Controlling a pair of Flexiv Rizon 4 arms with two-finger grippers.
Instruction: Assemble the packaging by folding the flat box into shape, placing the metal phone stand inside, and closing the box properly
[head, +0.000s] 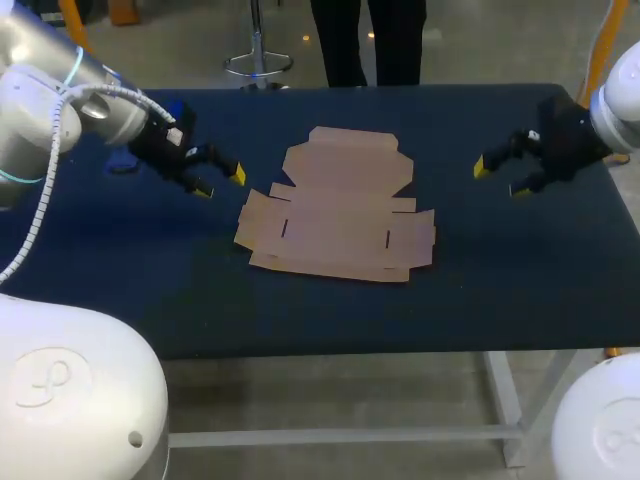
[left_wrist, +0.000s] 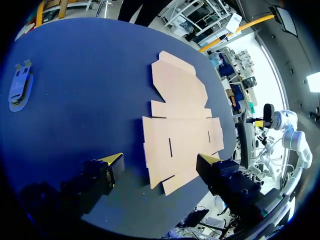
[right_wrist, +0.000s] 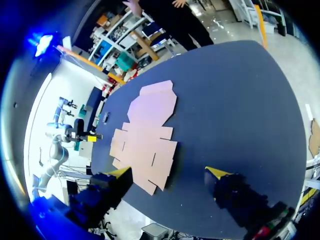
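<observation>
Your flat box (head: 340, 205) lies unfolded on the dark blue table (head: 500, 280), all its flaps spread flat against the cloth, with two short slits showing in its wider panel. Nothing rests on the box and neither arm touches it.

Your left gripper (head: 218, 180) hangs to the left of the box, near it but apart from it, with its yellow-tipped fingers spread wide and nothing between them. In the left wrist view the gripper (left_wrist: 162, 160) looks across the box (left_wrist: 180, 125), which lies ahead of the open fingers.

Your right gripper (head: 500, 178) hangs to the right of the box, a little farther off than the left one, and its fingers are also spread and hold nothing. From the right wrist view the gripper (right_wrist: 169, 172) has the box (right_wrist: 147, 132) ahead of it, toward one finger's side.

The phone stand (left_wrist: 20, 86) lies flat on the table, well apart from the box, out on the left arm's side of it. You can see it clearly only in the left wrist view.
</observation>
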